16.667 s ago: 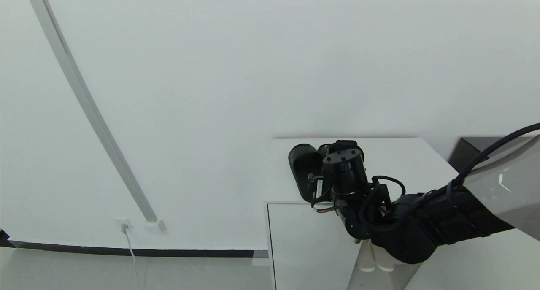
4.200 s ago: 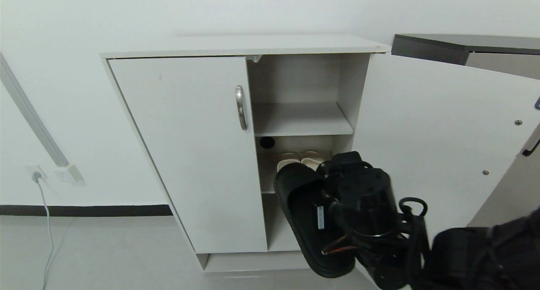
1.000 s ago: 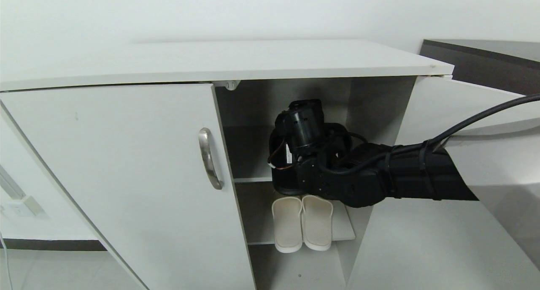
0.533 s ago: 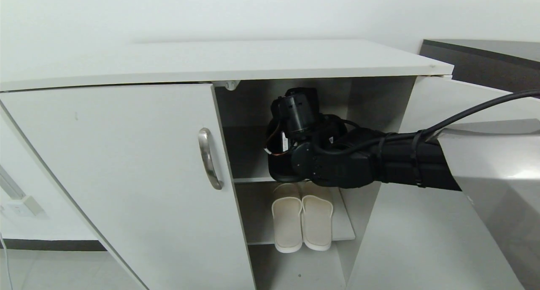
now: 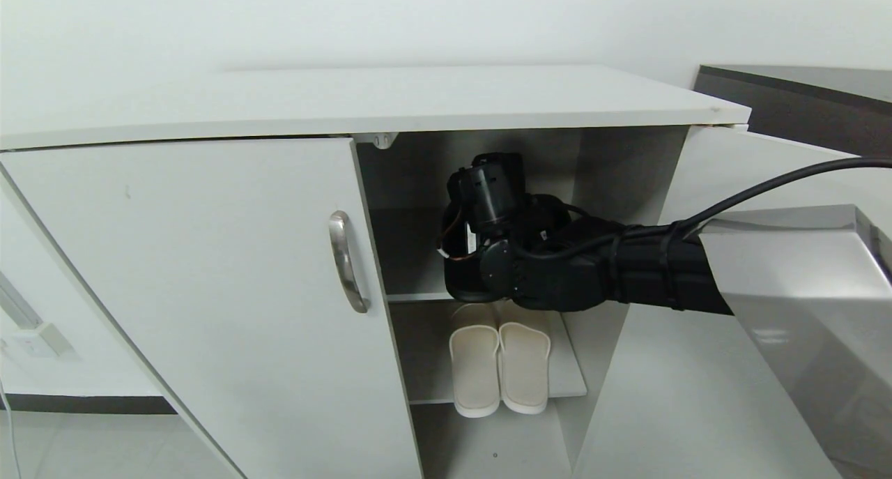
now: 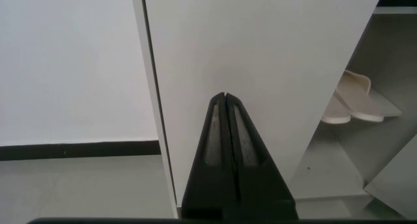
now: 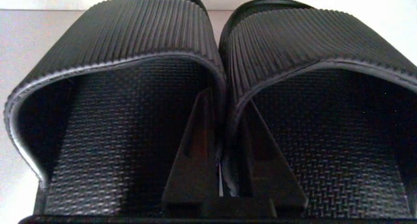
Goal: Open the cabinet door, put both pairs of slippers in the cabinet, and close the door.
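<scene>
The right gripper [image 7: 225,107] clamped the black slippers [image 7: 130,87] by their inner walls, so both carried as one, over the cabinet's [image 5: 390,95] upper shelf [image 5: 411,256] above the white slippers [image 5: 498,360]. The left gripper [image 6: 225,100] hung closed and empty.

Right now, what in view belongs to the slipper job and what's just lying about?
Job: cabinet, its open door, white slippers on a shelf, black slippers clamped in the right gripper.
Not job: wall conduit, dark unit beside the cabinet.
</scene>
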### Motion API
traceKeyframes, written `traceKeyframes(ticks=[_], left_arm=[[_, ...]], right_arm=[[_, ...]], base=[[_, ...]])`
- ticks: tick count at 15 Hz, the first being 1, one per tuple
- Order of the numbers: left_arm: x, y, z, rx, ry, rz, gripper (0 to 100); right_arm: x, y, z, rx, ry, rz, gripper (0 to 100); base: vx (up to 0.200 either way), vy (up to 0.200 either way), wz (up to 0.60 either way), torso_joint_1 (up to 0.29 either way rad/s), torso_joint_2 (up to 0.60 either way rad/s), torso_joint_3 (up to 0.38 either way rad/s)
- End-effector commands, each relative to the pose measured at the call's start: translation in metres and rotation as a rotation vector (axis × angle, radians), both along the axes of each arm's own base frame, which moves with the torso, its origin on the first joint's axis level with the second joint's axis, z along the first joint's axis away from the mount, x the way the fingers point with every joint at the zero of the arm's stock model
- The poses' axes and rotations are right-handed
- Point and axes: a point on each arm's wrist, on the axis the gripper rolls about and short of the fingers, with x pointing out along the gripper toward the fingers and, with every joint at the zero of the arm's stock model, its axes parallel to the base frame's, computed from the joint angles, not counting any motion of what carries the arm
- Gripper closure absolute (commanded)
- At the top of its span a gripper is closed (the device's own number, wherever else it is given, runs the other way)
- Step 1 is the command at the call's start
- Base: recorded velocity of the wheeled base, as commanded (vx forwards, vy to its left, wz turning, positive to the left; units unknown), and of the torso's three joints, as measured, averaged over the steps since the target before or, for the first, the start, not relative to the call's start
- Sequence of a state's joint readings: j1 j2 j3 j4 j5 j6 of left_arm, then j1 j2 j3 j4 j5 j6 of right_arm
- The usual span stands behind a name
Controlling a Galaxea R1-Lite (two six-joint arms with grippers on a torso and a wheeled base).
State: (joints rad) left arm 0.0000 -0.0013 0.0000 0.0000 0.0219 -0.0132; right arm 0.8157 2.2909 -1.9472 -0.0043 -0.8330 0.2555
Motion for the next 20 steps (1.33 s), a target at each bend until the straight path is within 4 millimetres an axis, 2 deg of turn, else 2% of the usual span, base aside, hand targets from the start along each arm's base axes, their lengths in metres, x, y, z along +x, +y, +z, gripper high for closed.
traceKeyframes(ticks=[1, 4, 5, 10, 13, 19, 20], left_arm=[[0.0, 0.0, 0.0, -0.001, 0.001, 0.001, 100], [0.0, 0.0, 0.0, -0.001, 0.0, 0.001, 100], [0.0, 0.0, 0.0, -0.001, 0.0, 0.001, 100], [0.0, 0.0, 0.0, -0.001, 0.001, 0.001, 100], [0.0, 0.0, 0.0, -0.001, 0.001, 0.001, 100], [0.0, 0.0, 0.0, -0.001, 0.001, 0.001, 100], [0.0, 0.0, 0.0, -0.001, 0.0, 0.001, 100]], right_arm=[[0.001, 0.0, -0.002, -0.001, 0.003, -0.003, 100], [0.002, 0.0, -0.004, 0.001, 0.003, -0.004, 100], [0.002, 0.0, -0.004, -0.001, 0.004, -0.004, 0], [-0.001, 0.0, -0.004, -0.007, 0.01, 0.0, 0], [-0.007, -0.004, 0.002, -0.005, 0.008, 0.004, 0], [-0.057, -0.01, 0.017, -0.005, 0.031, 0.066, 0], [-0.077, -0.013, 0.019, -0.002, 0.038, 0.091, 0]], base=[[0.0, 0.0, 0.0, 0.0, 0.0, 0.0], [0.0, 0.0, 0.0, 0.0, 0.0, 0.0], [0.0, 0.0, 0.0, 0.0, 0.0, 0.0], [0.0, 0.0, 0.0, 0.0, 0.0, 0.0], [0.0, 0.0, 0.0, 0.0, 0.0, 0.0], [0.0, 0.0, 0.0, 0.0, 0.0, 0.0], [0.0, 0.0, 0.0, 0.0, 0.0, 0.0]])
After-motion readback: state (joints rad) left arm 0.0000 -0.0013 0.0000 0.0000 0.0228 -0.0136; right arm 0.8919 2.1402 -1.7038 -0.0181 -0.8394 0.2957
